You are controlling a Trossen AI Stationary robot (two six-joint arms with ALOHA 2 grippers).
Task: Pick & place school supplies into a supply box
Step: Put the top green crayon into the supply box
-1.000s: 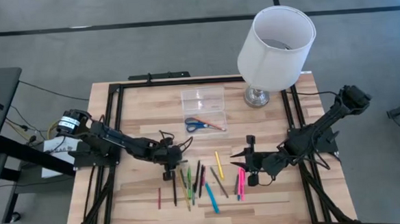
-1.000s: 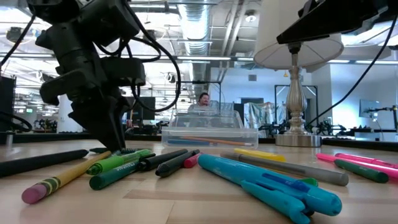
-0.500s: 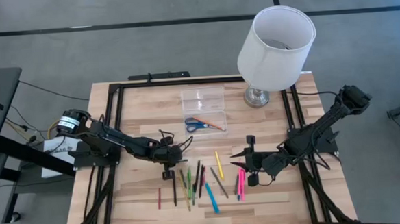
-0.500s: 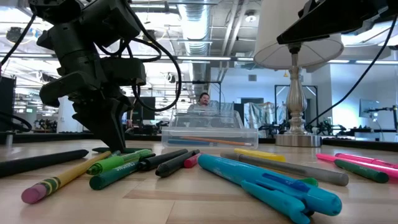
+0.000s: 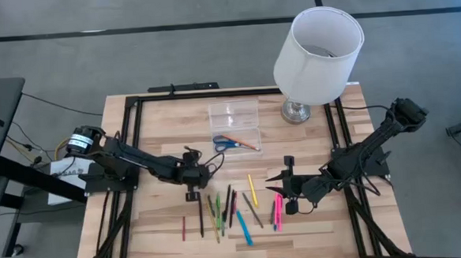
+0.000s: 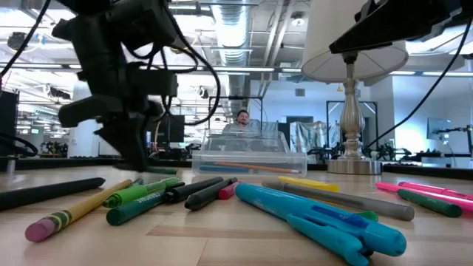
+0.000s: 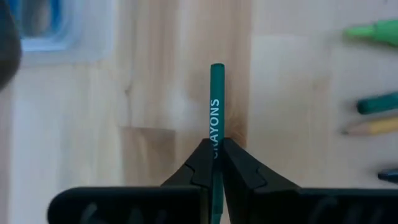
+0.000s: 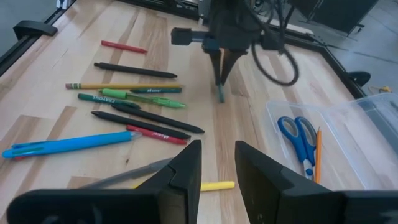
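Left gripper (image 7: 216, 152): jaws pinched on a green pencil (image 7: 216, 102) marked "CRAYONS", its end pointing down toward the table (image 5: 159, 125), between the loose pens and the supply box (image 5: 234, 125). Right gripper (image 8: 217, 163): jaws spread, nothing between them, hovering beside the pink markers (image 5: 277, 209).

Even, bright overhead light; soft short shadows on the counter (image 5: 159, 125). Low view: motion blur on the left arm (image 6: 122, 81), near pens sharp. Left wrist view: supply box (image 7: 53, 28) corner blurred beyond the sharp green crayon (image 7: 216, 106).
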